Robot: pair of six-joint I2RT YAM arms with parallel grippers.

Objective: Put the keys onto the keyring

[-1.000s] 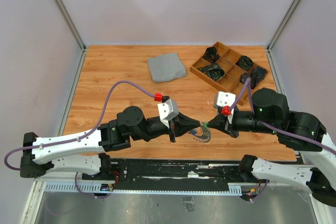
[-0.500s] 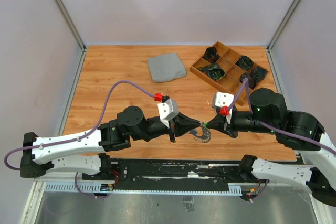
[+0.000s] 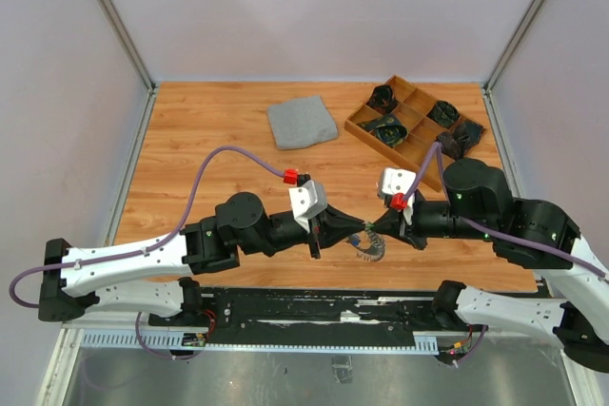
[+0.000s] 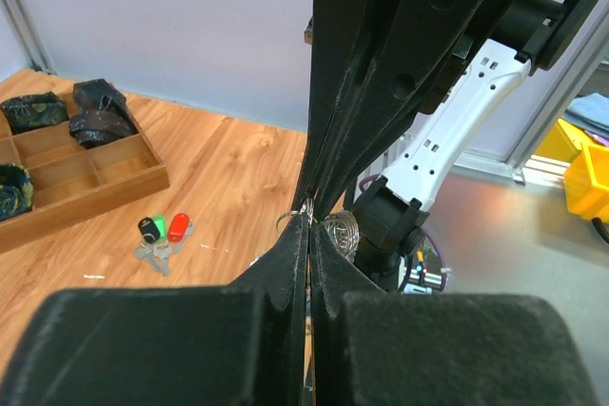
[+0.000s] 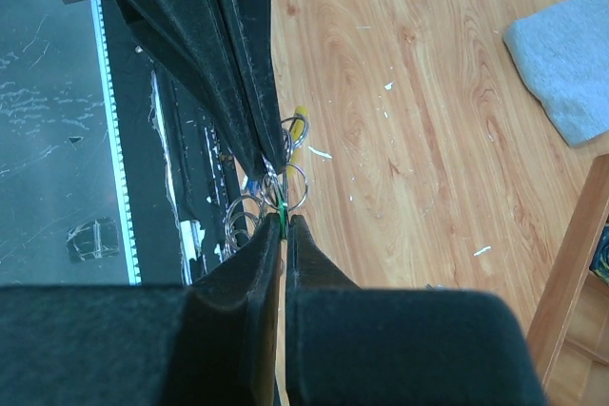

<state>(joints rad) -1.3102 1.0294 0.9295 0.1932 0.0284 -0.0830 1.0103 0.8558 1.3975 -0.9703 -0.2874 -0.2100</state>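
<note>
Pale, perhaps lilac walls [image 3: 314, 7]; wooden table [image 3: 209, 130]

Left arm [image 3: 124, 263], right arm [image 3: 481, 199]: white links, black joints. Purple cable [image 3: 238, 150] on each, red connector [image 3: 289, 176] at white wrist housing [image 3: 306, 199]. Left gripper [image 3: 360, 227], right gripper [image 3: 376, 227]: black, tapered.

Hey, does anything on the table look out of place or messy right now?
Nothing major. Small white flecks are scattered on the wooden table, and a few keys lie loose near the compartment tray.

Your left gripper [image 3: 354, 231] and right gripper [image 3: 379, 229] meet nose to nose right over the keyring [image 3: 369, 248], a green key [image 3: 369, 226] pinched where they touch.
</note>
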